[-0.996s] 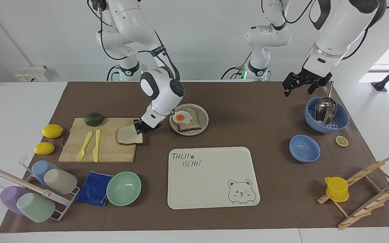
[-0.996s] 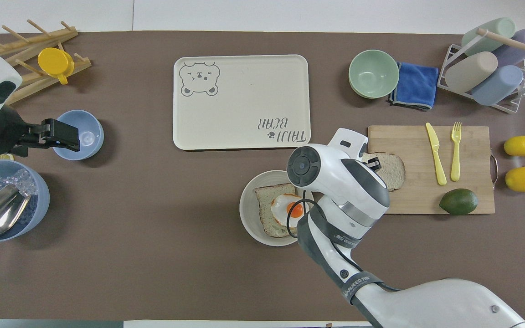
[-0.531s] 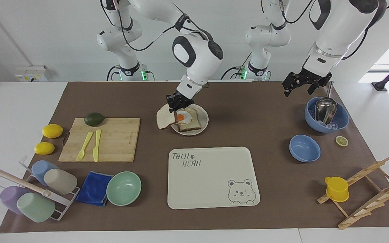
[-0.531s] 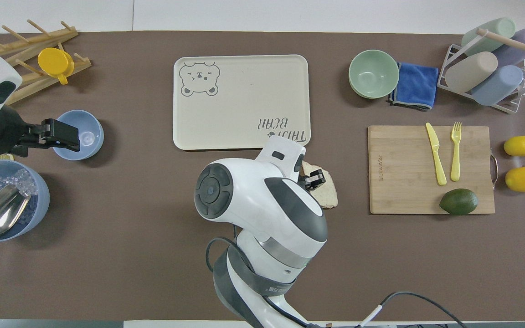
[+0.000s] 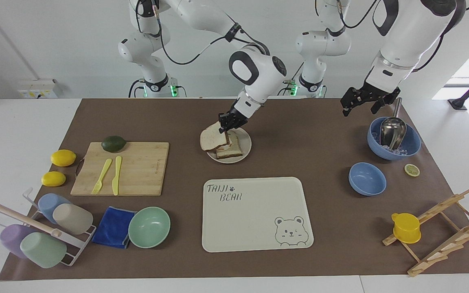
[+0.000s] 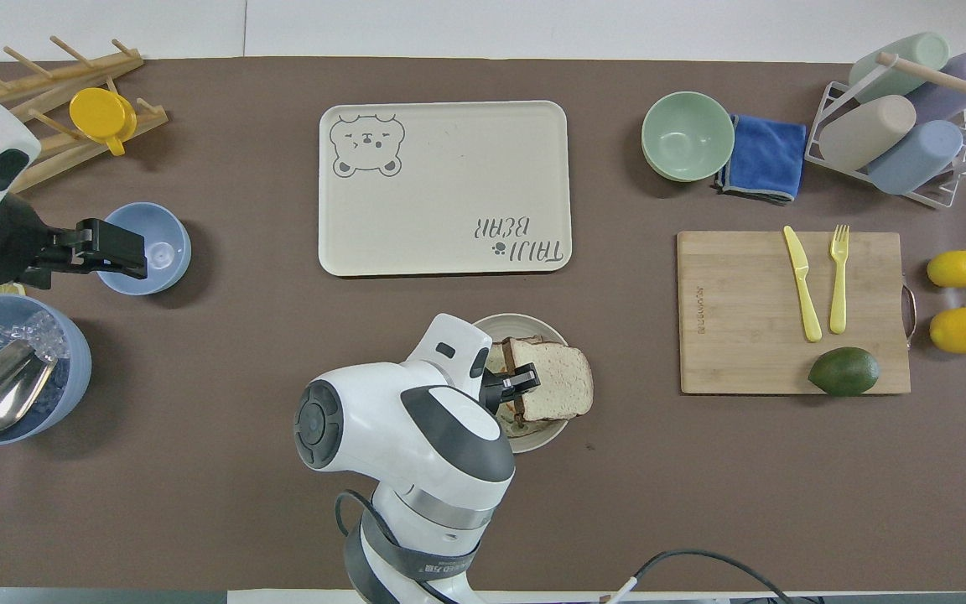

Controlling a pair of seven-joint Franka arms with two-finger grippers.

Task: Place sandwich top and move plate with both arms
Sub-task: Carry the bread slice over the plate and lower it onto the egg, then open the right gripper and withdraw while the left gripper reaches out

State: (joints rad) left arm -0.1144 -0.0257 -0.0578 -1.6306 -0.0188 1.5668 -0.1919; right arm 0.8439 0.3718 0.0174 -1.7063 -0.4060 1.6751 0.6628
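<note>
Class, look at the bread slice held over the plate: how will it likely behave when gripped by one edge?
The sandwich top probably weighs little, since the right gripper carries it by one edge. It hangs tilted over the plate without folding, so fairly stiff. Being bread, it likely dents or tears if squeezed hard.

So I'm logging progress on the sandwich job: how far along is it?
Done: the top slice brought from the board to the plate. In hand: the right gripper is shut on the sandwich top, holding it tilted over the bread on the plate. Left: release the slice, then move the plate with both arms; the left gripper waits open above the small empty bowl.
</note>
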